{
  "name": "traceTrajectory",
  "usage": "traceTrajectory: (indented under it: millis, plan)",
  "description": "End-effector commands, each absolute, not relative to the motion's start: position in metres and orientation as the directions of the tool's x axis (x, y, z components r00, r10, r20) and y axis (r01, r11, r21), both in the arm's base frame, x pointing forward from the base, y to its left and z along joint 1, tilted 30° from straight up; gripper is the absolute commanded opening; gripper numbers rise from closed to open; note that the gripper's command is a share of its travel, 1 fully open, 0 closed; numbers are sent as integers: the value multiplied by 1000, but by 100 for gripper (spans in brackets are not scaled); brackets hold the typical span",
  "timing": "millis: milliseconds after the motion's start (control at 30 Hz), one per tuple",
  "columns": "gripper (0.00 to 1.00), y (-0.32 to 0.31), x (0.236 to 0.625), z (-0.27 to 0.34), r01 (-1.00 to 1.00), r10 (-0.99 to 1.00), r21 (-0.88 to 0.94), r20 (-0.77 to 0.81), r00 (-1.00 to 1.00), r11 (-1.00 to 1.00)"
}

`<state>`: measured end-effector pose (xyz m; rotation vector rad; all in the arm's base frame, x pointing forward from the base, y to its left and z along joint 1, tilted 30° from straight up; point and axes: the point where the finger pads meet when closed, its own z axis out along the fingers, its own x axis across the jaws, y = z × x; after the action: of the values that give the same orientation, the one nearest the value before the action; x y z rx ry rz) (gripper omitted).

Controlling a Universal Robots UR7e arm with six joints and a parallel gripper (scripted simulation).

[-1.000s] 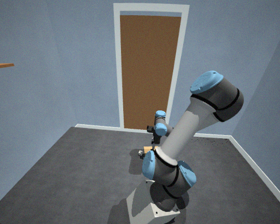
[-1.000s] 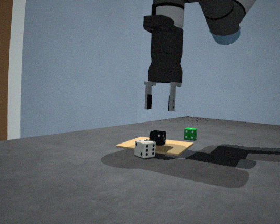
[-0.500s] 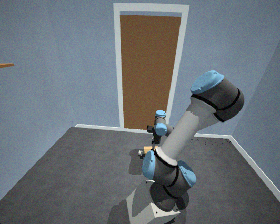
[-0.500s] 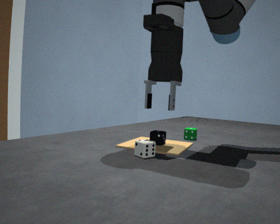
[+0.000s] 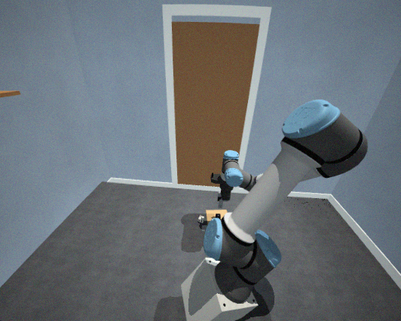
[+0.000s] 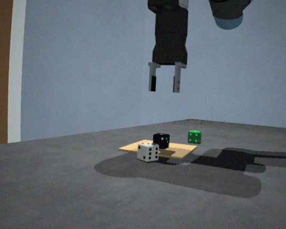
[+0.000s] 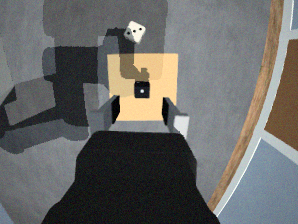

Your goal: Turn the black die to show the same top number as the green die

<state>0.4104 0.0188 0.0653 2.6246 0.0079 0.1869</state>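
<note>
The black die (image 6: 161, 140) (image 7: 141, 90) (image 5: 218, 215) lies flat on the tan mat (image 6: 182, 150) (image 7: 154, 68) (image 5: 212, 213). In the wrist view its top seems to show one white pip. The green die (image 6: 194, 136) lies on the floor to the right of the mat and behind it. Its front face shows four pips, and I cannot read its top. It is hidden in the wrist view. My gripper (image 6: 164, 91) (image 7: 140, 104) (image 5: 221, 204) is open and empty. It points down and hangs high above the black die.
A white die (image 6: 148, 152) (image 7: 136, 31) (image 5: 201, 218) lies on the floor in front of the middle of the mat's front edge, with six pips on the face toward the exterior camera. The arm's shadow falls over the mat and the floor to the right. A wall and a door stand behind.
</note>
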Motion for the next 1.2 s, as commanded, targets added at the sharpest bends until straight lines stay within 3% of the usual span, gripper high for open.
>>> traceTrajectory:
  millis: [0,1167]
  plan:
    - [100,31,407,88,-30,39,488,130,991,-872]
    - [100,45,404,112,-30,39,488,130,991,-872]
